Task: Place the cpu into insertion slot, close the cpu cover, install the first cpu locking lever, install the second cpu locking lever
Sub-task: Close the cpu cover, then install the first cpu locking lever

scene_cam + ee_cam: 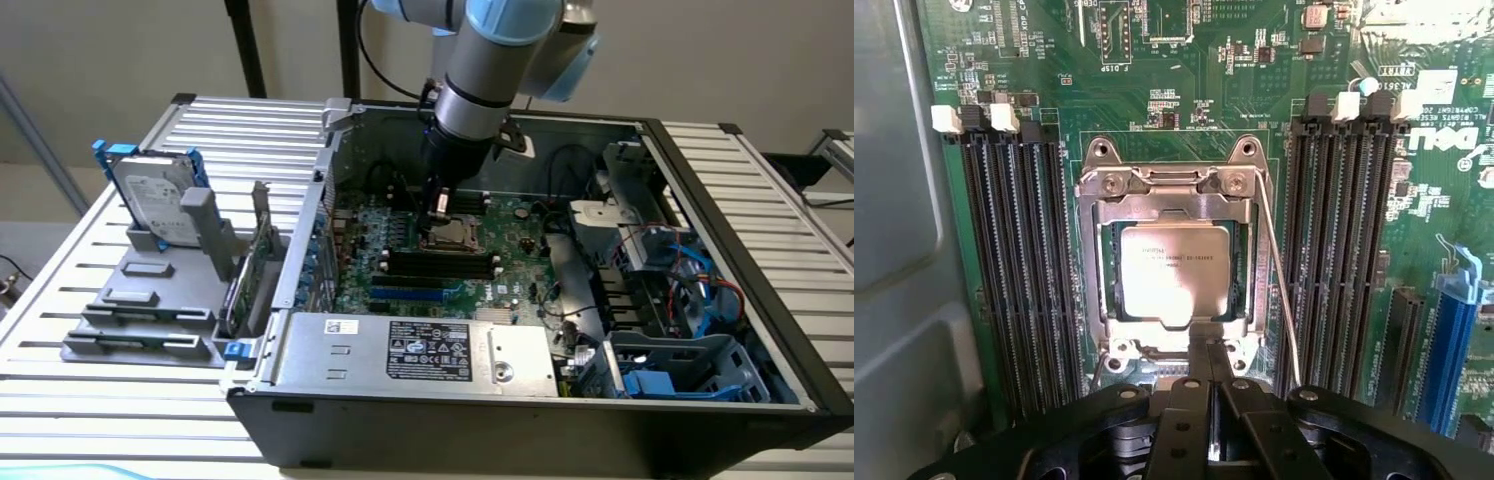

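Wrist view: the black two-finger gripper (1210, 352), clenched and empty, touches the near edge of the square silver metal cpu cover (1166, 203). The cover lies flat, framing the pale silver square cpu (1172, 270) seated in the dark insertion slot (1114, 300) straight ahead. A thin wire locking lever (1279, 290) runs lengthwise alongside.

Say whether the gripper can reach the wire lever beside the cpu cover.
Likely yes: the gripper sits at the edge of the cpu cover, and the wire lever beside it lies uncovered.
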`<action>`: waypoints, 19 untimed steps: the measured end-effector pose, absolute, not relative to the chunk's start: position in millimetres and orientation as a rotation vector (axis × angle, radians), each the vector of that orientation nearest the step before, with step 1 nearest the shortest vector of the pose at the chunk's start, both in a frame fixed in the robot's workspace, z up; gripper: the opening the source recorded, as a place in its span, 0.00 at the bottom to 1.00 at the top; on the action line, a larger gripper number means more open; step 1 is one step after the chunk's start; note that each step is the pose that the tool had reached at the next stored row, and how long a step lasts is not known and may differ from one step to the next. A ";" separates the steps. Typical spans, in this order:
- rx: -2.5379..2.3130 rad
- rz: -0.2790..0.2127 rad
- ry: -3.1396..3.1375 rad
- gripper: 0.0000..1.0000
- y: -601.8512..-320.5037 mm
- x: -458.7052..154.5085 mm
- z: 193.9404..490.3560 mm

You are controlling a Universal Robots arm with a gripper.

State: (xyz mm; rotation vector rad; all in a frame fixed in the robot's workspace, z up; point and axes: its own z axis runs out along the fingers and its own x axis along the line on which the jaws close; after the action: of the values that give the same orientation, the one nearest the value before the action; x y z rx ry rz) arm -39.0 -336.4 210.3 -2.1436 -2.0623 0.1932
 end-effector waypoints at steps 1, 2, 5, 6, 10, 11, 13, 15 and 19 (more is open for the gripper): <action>-2.143 0.193 -2.062 0.11 -336.9 -40.5 212.0; -2.143 0.193 -2.062 0.11 -337.5 -42.5 213.5; -2.143 0.192 -2.062 0.11 -339.9 -50.3 217.1; -2.143 0.192 -2.062 0.11 -340.7 -53.2 218.1; -2.142 0.191 -2.061 0.11 -342.5 -65.3 221.2; -2.142 0.191 -2.061 0.11 -342.5 -67.1 221.2; -2.142 0.191 -2.061 0.11 -342.5 -67.2 221.2; -2.142 0.191 -2.061 0.11 -342.5 -67.2 221.2; -2.142 0.191 -2.061 0.11 -342.5 -67.2 221.2</action>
State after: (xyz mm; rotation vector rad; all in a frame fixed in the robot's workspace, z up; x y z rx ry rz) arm -67.2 -342.5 221.2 -2.1420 -2.0614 0.1908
